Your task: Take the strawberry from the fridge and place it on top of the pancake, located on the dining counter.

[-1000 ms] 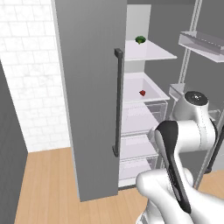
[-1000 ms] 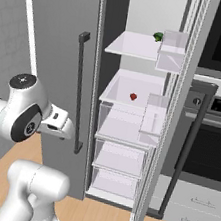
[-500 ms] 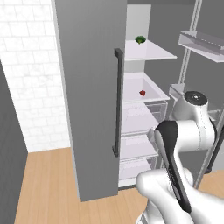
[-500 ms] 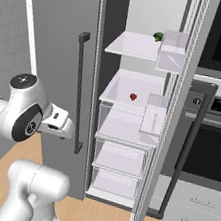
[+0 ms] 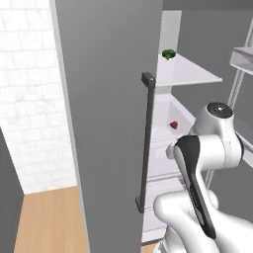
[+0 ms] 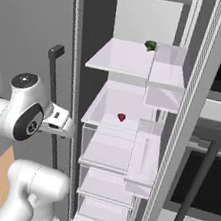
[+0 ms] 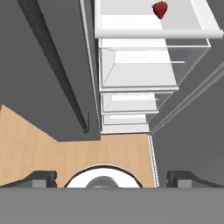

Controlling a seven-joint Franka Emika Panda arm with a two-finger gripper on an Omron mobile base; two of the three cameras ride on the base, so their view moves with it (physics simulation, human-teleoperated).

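From the left base view, the tiny red strawberry (image 5: 173, 125) sits on the white middle shelf (image 5: 168, 136) of the tall matte grey fridge (image 5: 108, 99), beyond the white arm's bent elbow.

The right base view shows the strawberry (image 6: 121, 117) well apart from the white hand reaching toward the shelves.

In the hand view, the strawberry (image 7: 160, 8) points its tip toward the gripper (image 7: 112, 178), whose dark tips stand wide apart, holding nothing.

No readable text or labels anywhere.
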